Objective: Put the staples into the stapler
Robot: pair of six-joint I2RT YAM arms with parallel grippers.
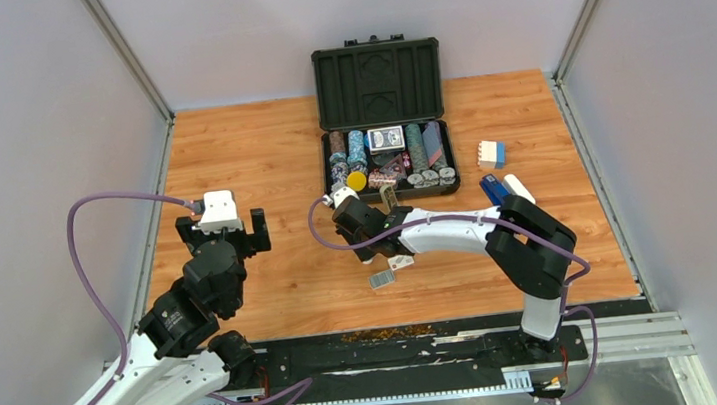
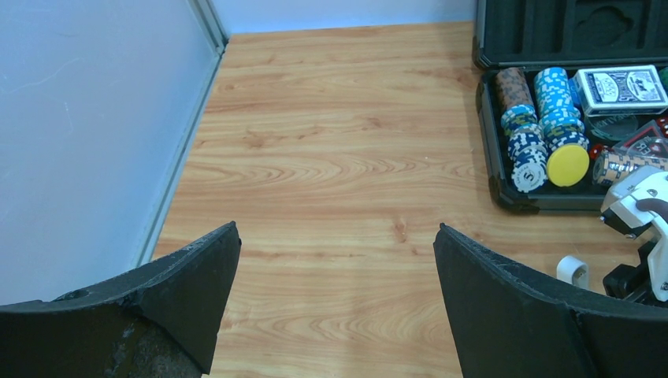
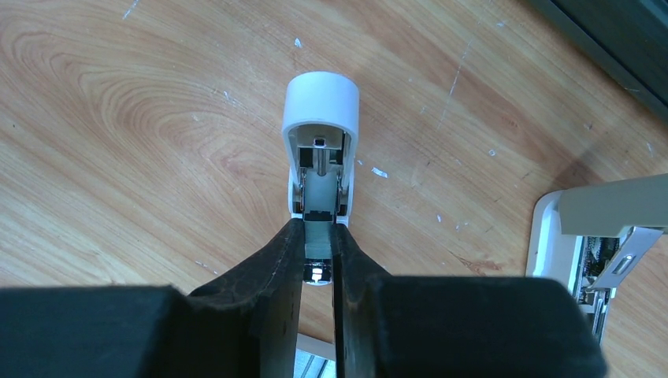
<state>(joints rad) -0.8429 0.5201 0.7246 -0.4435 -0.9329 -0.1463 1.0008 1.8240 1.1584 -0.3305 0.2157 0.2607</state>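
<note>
A small stapler (image 3: 321, 102) is seen end-on in the right wrist view. It has a white rounded cap at its far end and a grey-olive body, and it is opened so that a pale metal channel with a thin rod down its middle is exposed. It is clamped at its grey near end by the right gripper (image 3: 317, 264), whose black fingers are pressed against its two sides.

The stapler is held over the wooden table (image 1: 259, 153) on the near side of the open black plastic poker-chip case (image 1: 377, 70), close to that case's front-left corner. A second stapler, with a white base, a grey-beige arm and silvery metal parts showing, lies just beside the first, nearer to the case.

The left gripper (image 2: 337, 236) is held with its fingers wide apart around nothing, well to the left of the case.

A blue-and-white patterned card box (image 2: 618, 88) is seen inside the case. Its print is too small to be read.
</note>
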